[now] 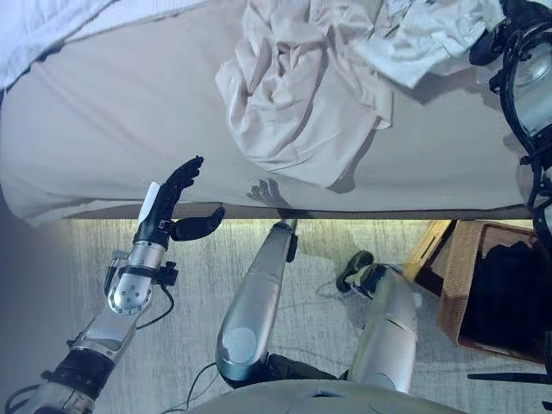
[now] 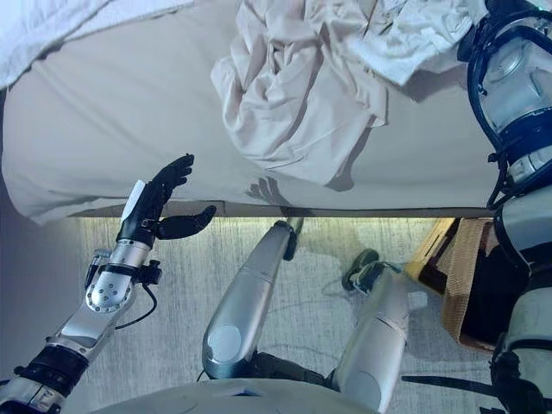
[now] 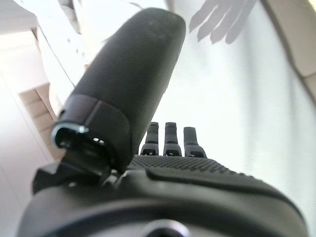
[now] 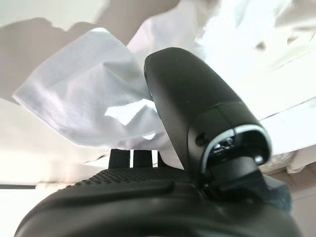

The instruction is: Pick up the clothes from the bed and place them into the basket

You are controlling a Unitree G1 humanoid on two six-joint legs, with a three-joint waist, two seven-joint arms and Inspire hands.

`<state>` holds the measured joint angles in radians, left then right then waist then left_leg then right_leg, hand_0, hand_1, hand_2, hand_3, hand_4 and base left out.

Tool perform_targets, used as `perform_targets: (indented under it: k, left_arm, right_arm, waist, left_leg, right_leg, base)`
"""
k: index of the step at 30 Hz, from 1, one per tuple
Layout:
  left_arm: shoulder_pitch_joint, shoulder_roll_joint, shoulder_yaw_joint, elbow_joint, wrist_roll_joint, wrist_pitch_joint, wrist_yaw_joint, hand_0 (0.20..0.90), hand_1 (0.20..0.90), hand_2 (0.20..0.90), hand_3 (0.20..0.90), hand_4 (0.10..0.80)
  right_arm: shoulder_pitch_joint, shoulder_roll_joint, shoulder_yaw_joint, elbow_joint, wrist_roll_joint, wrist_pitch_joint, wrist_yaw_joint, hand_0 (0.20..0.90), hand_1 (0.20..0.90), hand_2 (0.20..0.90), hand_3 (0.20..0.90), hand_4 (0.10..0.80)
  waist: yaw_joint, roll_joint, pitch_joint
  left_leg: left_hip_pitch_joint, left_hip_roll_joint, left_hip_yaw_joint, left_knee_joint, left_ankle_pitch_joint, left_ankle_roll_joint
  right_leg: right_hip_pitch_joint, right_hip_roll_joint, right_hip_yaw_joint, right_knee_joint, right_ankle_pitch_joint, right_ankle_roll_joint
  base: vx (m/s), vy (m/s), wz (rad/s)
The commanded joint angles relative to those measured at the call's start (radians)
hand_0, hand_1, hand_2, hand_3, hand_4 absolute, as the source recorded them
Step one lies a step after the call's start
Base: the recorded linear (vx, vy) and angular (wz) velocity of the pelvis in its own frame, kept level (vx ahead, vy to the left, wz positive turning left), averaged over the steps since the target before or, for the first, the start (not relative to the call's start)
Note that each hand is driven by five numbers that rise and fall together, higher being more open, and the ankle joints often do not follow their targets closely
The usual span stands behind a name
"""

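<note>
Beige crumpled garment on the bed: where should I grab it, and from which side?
Probably the bunched folds at its near lower edge, approached from the bed's front edge. The beige garment lies crumpled there, nearest the robot, with raised ridges to pinch. The open left hand is at the mattress edge, to its left.

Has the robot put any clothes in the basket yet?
Maybe some: something dark lies in the basket, though I can't tell what. The beige clothes and a white garment are still on the bed. The right hand is up against white cloth; the left hand is open and empty.
</note>
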<state>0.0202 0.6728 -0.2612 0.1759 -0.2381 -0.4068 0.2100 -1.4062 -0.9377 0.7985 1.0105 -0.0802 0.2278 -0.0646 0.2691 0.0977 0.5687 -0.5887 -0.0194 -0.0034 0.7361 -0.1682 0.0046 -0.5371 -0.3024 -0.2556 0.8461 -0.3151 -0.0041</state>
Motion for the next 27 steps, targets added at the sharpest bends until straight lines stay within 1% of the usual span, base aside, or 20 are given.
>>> perform_targets:
  k: [1,3,4,6,8,11,14,15,16,19,20,21,22,23,24,27]
  left_arm:
    - [-0.010,0.009,0.060,-0.017,-0.033,-0.012,-0.003,0.900,0.900,0.900,0.900,0.800]
    - [-0.015,0.006,0.051,-0.001,-0.019,0.022,-0.006,0.900,0.900,0.900,0.900,0.800]
    - [-0.017,0.006,0.048,0.009,-0.017,0.027,-0.006,0.900,0.900,0.900,0.900,0.800]
    - [-0.017,0.003,0.045,0.031,-0.017,0.028,-0.006,0.900,0.900,0.900,0.900,0.800]
    - [-0.017,-0.007,0.049,0.045,-0.017,0.044,-0.017,0.900,0.900,0.900,0.900,0.800]
    - [-0.016,-0.017,0.048,0.057,-0.001,0.063,-0.028,0.900,0.900,0.900,0.900,0.800]
    - [-0.009,-0.030,0.047,0.095,0.018,0.079,-0.048,0.900,0.900,0.900,0.900,0.800]
    - [-0.009,-0.031,0.045,0.099,0.019,0.079,-0.048,0.900,0.900,0.900,0.900,0.800]
    - [-0.008,-0.038,0.040,0.120,0.027,0.079,-0.052,0.900,0.900,0.900,0.900,0.800]
    - [-0.009,-0.045,0.038,0.148,0.041,0.069,-0.055,0.900,0.900,0.900,0.900,0.800]
    - [-0.015,-0.049,0.036,0.160,0.047,0.072,-0.050,0.900,0.900,0.900,0.900,0.800]
    - [-0.015,-0.048,0.035,0.160,0.047,0.072,-0.050,0.900,0.900,0.900,0.900,0.800]
    - [-0.022,-0.051,0.037,0.167,0.049,0.073,-0.052,0.900,0.900,0.900,0.900,0.800]
    - [-0.030,-0.057,0.046,0.183,0.057,0.071,-0.048,0.900,0.900,0.900,0.900,0.800]
    - [-0.031,-0.054,0.044,0.184,0.057,0.071,-0.048,0.900,0.900,0.900,0.900,0.800]
    - [-0.046,-0.050,0.046,0.215,0.071,0.061,-0.040,0.900,0.900,0.900,0.900,0.800]
  right_arm:
    - [-0.079,-0.133,-0.021,-0.020,-0.047,-0.088,-0.015,0.300,0.300,0.300,0.200,0.100]
    - [-0.068,-0.146,-0.031,-0.007,-0.046,-0.110,-0.003,0.300,0.300,0.300,0.200,0.100]
    - [-0.064,-0.148,-0.037,-0.007,-0.047,-0.115,0.001,0.300,0.300,0.300,0.200,0.100]
    - [-0.054,-0.159,-0.044,-0.007,-0.039,-0.130,0.005,0.300,0.300,0.300,0.200,0.100]
    - [-0.031,-0.189,-0.061,-0.021,-0.034,-0.147,0.025,0.300,0.300,0.300,0.200,0.100]
    - [-0.005,-0.212,-0.078,-0.028,-0.032,-0.166,0.042,0.300,0.300,0.300,0.200,0.100]
    - [0.034,-0.246,-0.107,-0.062,-0.001,-0.175,0.072,0.300,0.300,0.300,0.200,0.100]
    - [0.038,-0.248,-0.111,-0.065,0.004,-0.178,0.073,0.300,0.300,0.300,0.200,0.100]
    - [0.070,-0.265,-0.140,-0.088,0.016,-0.192,0.080,0.300,0.300,0.300,0.200,0.100]
    - [0.127,-0.284,-0.180,-0.126,0.008,-0.210,0.073,0.300,0.300,0.300,0.200,0.100]
    - [0.172,-0.306,-0.209,-0.162,-0.004,-0.226,0.074,0.300,0.300,0.300,0.200,0.100]
    - [0.178,-0.306,-0.214,-0.164,-0.005,-0.226,0.074,0.300,0.300,0.300,0.200,0.100]
    - [0.228,-0.326,-0.243,-0.200,-0.020,-0.236,0.068,0.300,0.300,0.300,0.200,0.100]
    - [0.311,-0.357,-0.297,-0.259,-0.021,-0.246,0.057,0.300,0.300,0.300,0.200,0.100]
    - [0.325,-0.358,-0.310,-0.264,-0.023,-0.246,0.056,0.300,0.300,0.300,0.200,0.100]
    - [0.451,-0.390,-0.421,-0.330,-0.018,-0.260,0.035,0.300,0.300,0.300,0.200,0.100]
  waist:
    - [-0.009,-0.027,-0.069]
    - [-0.015,-0.039,-0.094]
    - [-0.019,-0.042,-0.105]
    - [-0.027,-0.053,-0.126]
    - [-0.042,-0.073,-0.167]
    - [-0.056,-0.089,-0.202]
    - [-0.088,-0.113,-0.263]
    - [-0.091,-0.115,-0.267]
    - [-0.114,-0.124,-0.301]
    - [-0.141,-0.135,-0.336]
    - [-0.163,-0.141,-0.360]
    - [-0.162,-0.142,-0.361]
    - [-0.181,-0.145,-0.376]
    - [-0.214,-0.144,-0.396]
    - [-0.211,-0.147,-0.397]
    - [-0.255,-0.149,-0.420]
  left_leg:
    - [0.134,-0.004,0.018,-0.060,-0.024,0.003]
    - [0.179,0.006,0.019,-0.081,-0.023,-0.002]
    - [0.187,0.011,0.024,-0.111,0.011,0.002]
    - [0.223,0.019,0.026,-0.142,0.014,-0.001]
    - [0.290,0.027,0.036,-0.195,0.016,-0.008]
    - [0.339,0.034,0.047,-0.235,0.014,-0.011]
    - [0.437,0.047,0.074,-0.328,0.022,-0.020]
    - [0.446,0.049,0.077,-0.338,0.023,-0.021]
    - [0.490,0.054,0.093,-0.385,0.024,-0.023]
    - [0.527,0.057,0.114,-0.429,0.026,-0.023]
    - [0.544,0.062,0.128,-0.459,0.035,-0.023]
    - [0.545,0.062,0.128,-0.460,0.036,-0.023]
    - [0.561,0.065,0.138,-0.485,0.041,-0.022]
    - [0.582,0.072,0.152,-0.522,0.052,-0.024]
    - [0.584,0.072,0.153,-0.525,0.053,-0.024]
    - [0.614,0.079,0.172,-0.573,0.066,-0.026]
  right_leg:
    - [0.161,0.076,-0.086,-0.049,0.011,-0.042]
    - [0.217,0.083,-0.089,-0.098,0.021,-0.042]
    - [0.229,0.086,-0.100,-0.134,0.053,-0.052]
    - [0.265,0.092,-0.099,-0.177,0.065,-0.048]
    - [0.341,0.105,-0.094,-0.269,0.085,-0.040]
    - [0.391,0.114,-0.091,-0.330,0.100,-0.032]
    - [0.476,0.138,-0.073,-0.445,0.128,-0.012]
    - [0.483,0.140,-0.071,-0.455,0.130,-0.010]
    - [0.511,0.147,-0.058,-0.498,0.144,0.002]
    - [0.527,0.153,-0.042,-0.532,0.162,0.015]
    - [0.532,0.158,-0.028,-0.556,0.175,0.024]
    - [0.532,0.158,-0.028,-0.558,0.176,0.024]
    - [0.536,0.160,-0.013,-0.577,0.188,0.033]
    - [0.537,0.164,0.007,-0.603,0.206,0.049]
    - [0.538,0.164,0.008,-0.605,0.208,0.049]
    - [0.539,0.170,0.041,-0.643,0.234,0.070]
  base:
    - [0.106,0.028,-0.09]
    - [0.077,0.024,-0.14]
    - [0.016,0.026,-0.18]
    - [0.051,0.030,-0.14]
    - [0.112,0.028,-0.21]
    - [0.106,0.018,-0.17]
    - [0.140,0.042,-0.18]
    - [0.184,0.053,-0.14]
    - [0.163,0.048,-0.13]
    - [0.105,0.036,-0.16]
    - [0.069,0.028,-0.21]
    - [0.043,0.034,-0.12]
    - [0.024,0.045,-0.16]
    - [0.024,0.045,-0.22]
    - [0.015,0.043,-0.37]
    - [-0.005,0.035,-0.37]
